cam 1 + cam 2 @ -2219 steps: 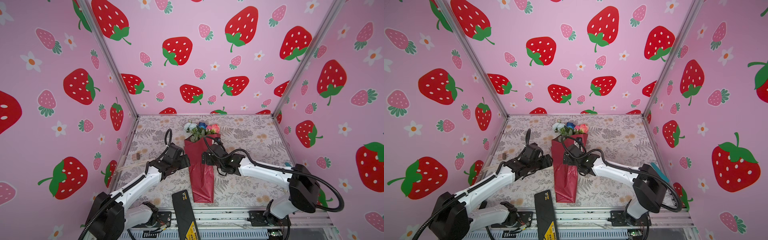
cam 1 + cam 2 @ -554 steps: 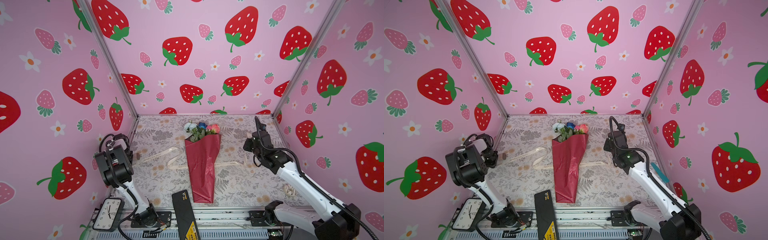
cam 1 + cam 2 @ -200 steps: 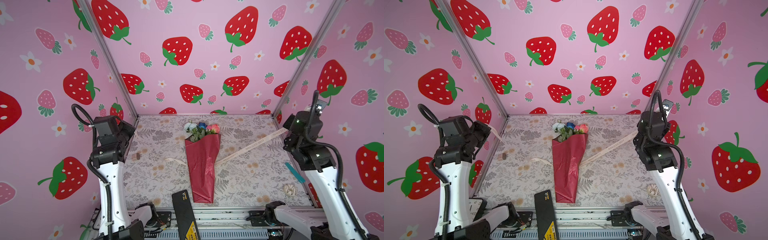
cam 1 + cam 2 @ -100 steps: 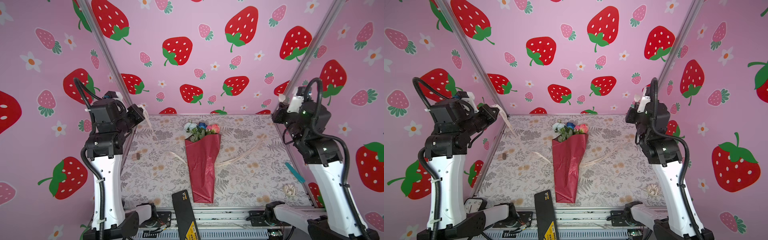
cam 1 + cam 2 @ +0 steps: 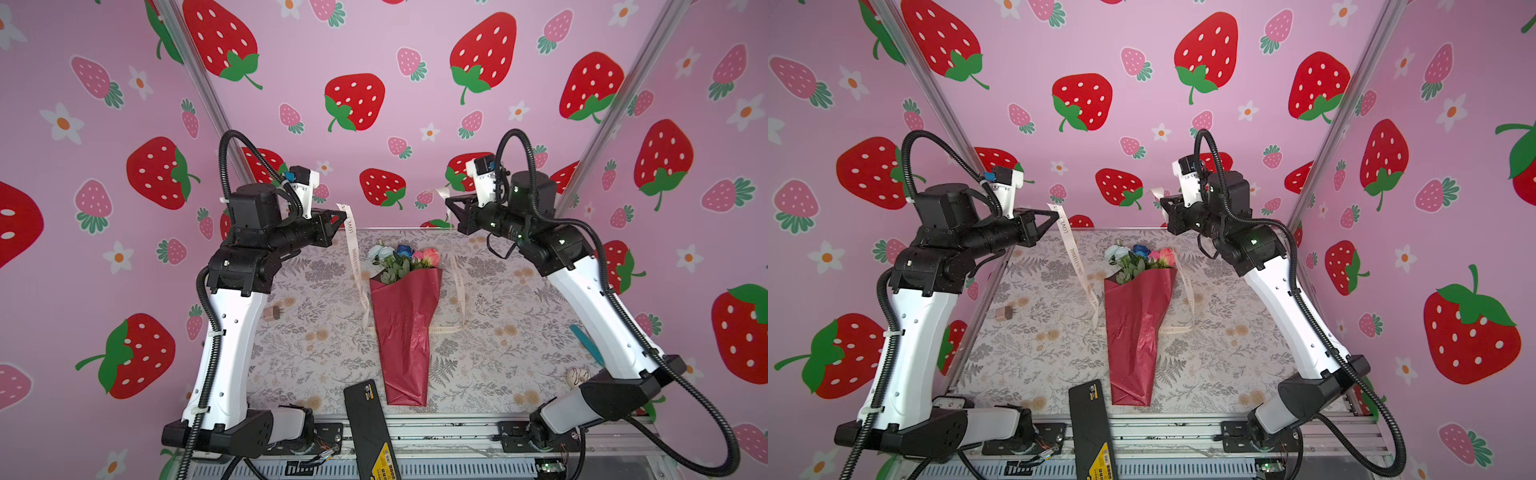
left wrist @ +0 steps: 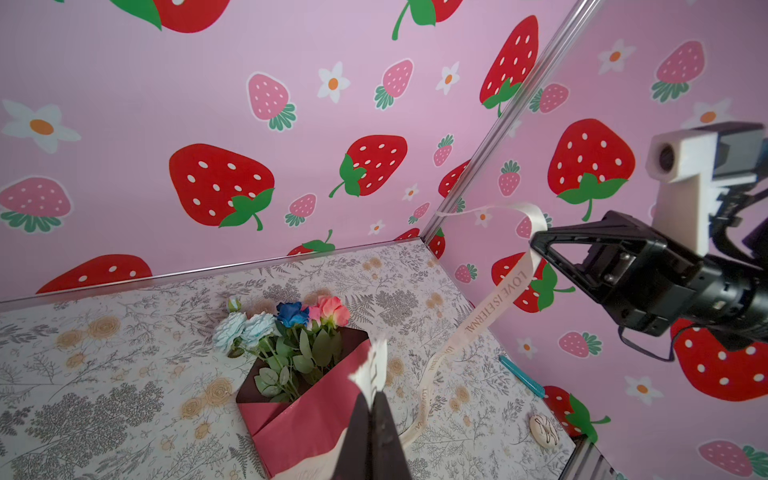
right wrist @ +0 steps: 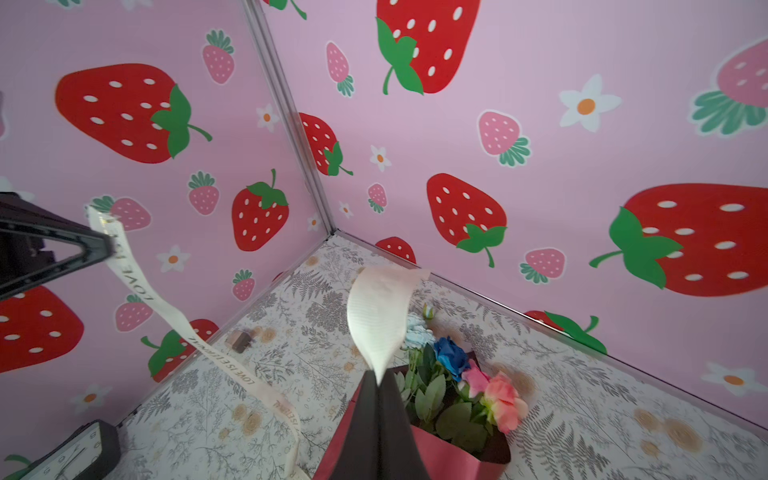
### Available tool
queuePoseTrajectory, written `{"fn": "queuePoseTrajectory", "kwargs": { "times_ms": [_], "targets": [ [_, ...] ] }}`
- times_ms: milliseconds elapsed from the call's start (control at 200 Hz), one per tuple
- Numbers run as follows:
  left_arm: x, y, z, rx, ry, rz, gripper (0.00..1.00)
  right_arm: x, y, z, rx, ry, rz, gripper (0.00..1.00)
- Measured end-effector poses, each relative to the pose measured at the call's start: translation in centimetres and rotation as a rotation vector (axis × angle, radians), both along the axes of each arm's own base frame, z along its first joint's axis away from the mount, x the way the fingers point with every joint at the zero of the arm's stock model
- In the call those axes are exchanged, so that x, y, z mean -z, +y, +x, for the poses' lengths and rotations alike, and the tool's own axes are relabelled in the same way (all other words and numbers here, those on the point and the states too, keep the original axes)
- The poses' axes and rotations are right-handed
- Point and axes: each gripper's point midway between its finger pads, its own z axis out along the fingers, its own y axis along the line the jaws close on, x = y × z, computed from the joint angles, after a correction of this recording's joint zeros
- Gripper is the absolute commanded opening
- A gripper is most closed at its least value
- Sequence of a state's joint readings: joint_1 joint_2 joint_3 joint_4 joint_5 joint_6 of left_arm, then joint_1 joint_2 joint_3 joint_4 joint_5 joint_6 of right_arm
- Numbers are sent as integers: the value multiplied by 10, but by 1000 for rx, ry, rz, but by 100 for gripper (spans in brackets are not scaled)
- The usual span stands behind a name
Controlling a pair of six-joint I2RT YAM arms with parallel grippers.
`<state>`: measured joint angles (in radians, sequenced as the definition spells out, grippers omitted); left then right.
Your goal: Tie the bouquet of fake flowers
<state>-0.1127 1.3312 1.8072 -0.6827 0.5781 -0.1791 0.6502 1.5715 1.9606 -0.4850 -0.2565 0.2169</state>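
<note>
**Desk:** What do the top views give you?

**Operator:** In both top views I see the bouquet of fake flowers (image 5: 405,328): pale blue, dark blue and pink-coral blooms with green leaves in glossy dark red wrapping paper. It lies flat in the middle of the fern-printed worktop (image 5: 316,345), blooms toward the back wall and narrow end toward the front rail. My left pincer (image 5: 343,214) is raised well above the worktop, to the left of the blooms, and is clenched on one end of the cream lettered ribbon (image 5: 354,257). My right pincer (image 5: 449,202) is raised opposite it and is clenched on the other end. Each strand hangs down to the edge of the wrapping paper about halfway along, and there I lose sight of it. A small brown block (image 5: 1004,312) sits near the left arm, well apart from the bouquet.

**Desk:** And the left wrist?

**Operator:** The black fingers of the left pincer (image 6: 372,399) are pressed together, with a short tail of ribbon poking past the tips. The bouquet (image 6: 291,353) lies beyond them. Across the cell, the right pincer (image 6: 536,245) pinches its strand (image 6: 505,291), which reads "LOVE IS ETERNAL".

**Desk:** Right wrist?

**Operator:** The right pincer (image 7: 376,380) has its fingers flat together, and a broad curl of ribbon stands above the tips. The blooms (image 7: 453,361) are just past them. The left pincer (image 7: 106,245) grips its strand (image 7: 224,361), which slopes down to the worktop beside the wrapping paper.
</note>
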Motion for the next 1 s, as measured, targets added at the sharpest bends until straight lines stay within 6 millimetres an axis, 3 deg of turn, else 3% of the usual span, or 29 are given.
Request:
{"fn": "queuePoseTrajectory", "kwargs": {
  "times_ms": [160, 275, 500, 700, 865, 995],
  "targets": [
    [3, -11, 3, 68, -64, 1, 0, -2, 42, -7, -107, -12, 13, 0],
    [-8, -18, 3, 112, -126, -11, 0, 6, 66, -1, -162, 6, 20, 0],
    [-19, -32, -13, 209, -230, -49, 0, 48, 121, 12, -283, 106, 29, 0],
    [-27, -25, -8, 156, -241, -63, 0, 97, 165, 0, -391, 206, -6, 0],
    [-68, -15, -2, 99, -297, -95, 0, 111, 175, -9, -419, 237, -25, 0],
    [-109, -7, -10, 73, -365, -126, 0, 114, 174, -9, -419, 236, -26, 0]
  ]
}}
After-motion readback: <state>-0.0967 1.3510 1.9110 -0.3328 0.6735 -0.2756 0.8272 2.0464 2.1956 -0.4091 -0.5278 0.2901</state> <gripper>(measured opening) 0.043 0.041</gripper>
